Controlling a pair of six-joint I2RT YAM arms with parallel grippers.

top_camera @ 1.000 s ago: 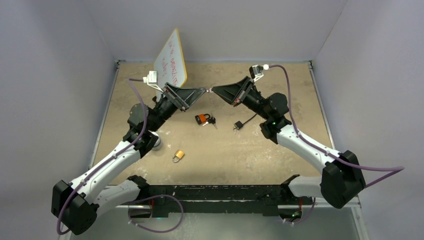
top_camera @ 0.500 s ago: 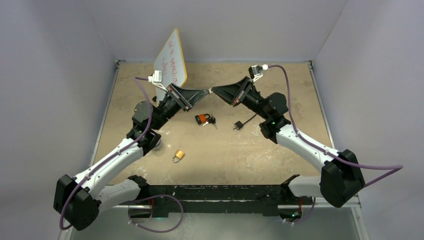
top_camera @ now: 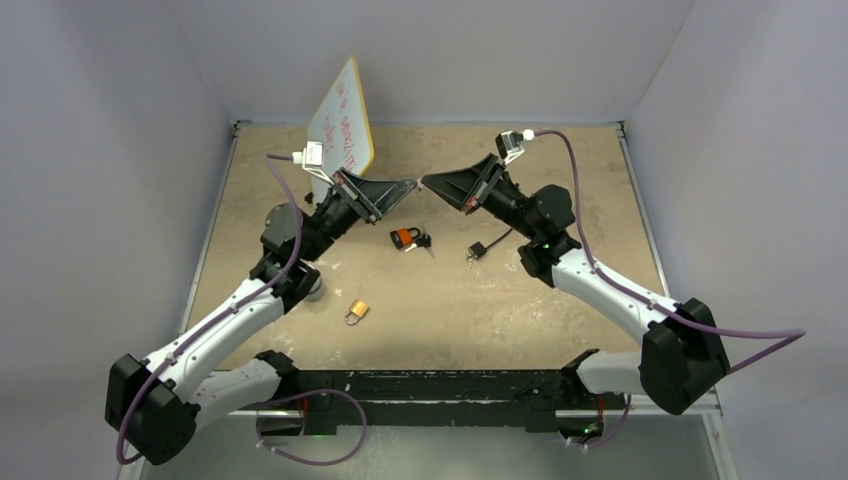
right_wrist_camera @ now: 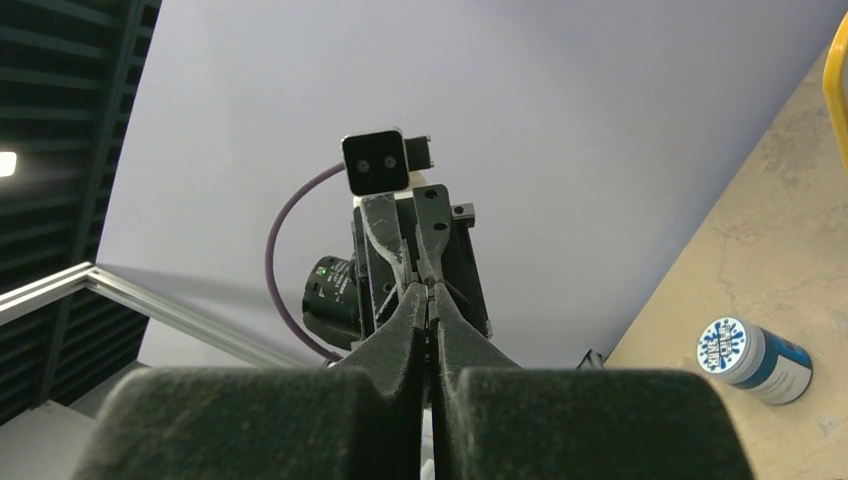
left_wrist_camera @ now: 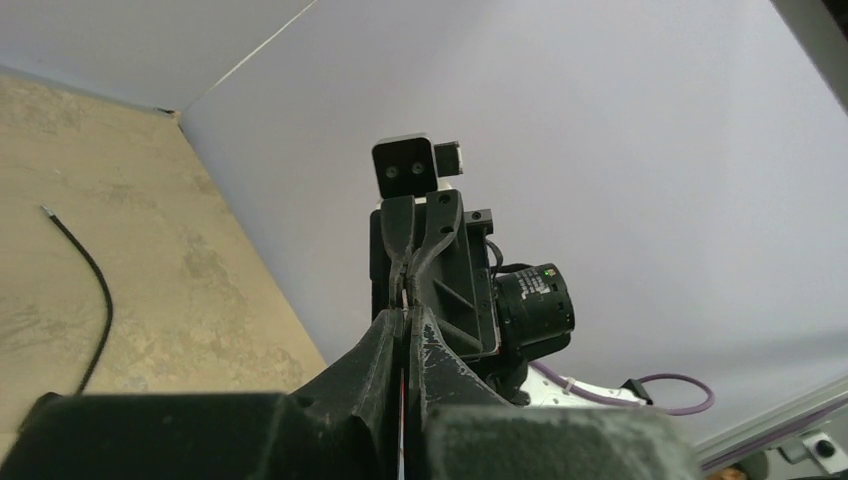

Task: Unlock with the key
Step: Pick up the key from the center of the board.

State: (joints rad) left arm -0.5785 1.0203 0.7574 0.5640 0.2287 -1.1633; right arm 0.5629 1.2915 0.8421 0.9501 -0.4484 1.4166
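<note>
Centrally, two padlocks are lying on the table [top_camera: 560, 330]: an orange-and-black padlock [top_camera: 403, 237] at mid-table with a key bunch [top_camera: 425, 241] touching it, and a brass padlock [top_camera: 356, 311] nearer the near edge. One small black fob on a cord [top_camera: 476, 251] is lying just right of them. Above, the left gripper [top_camera: 412, 183] and right gripper [top_camera: 427, 182] are meeting tip to tip, both clenched. Since a second ago the gap between the tips has narrowed, while both locks are lying unmoved.
</note>
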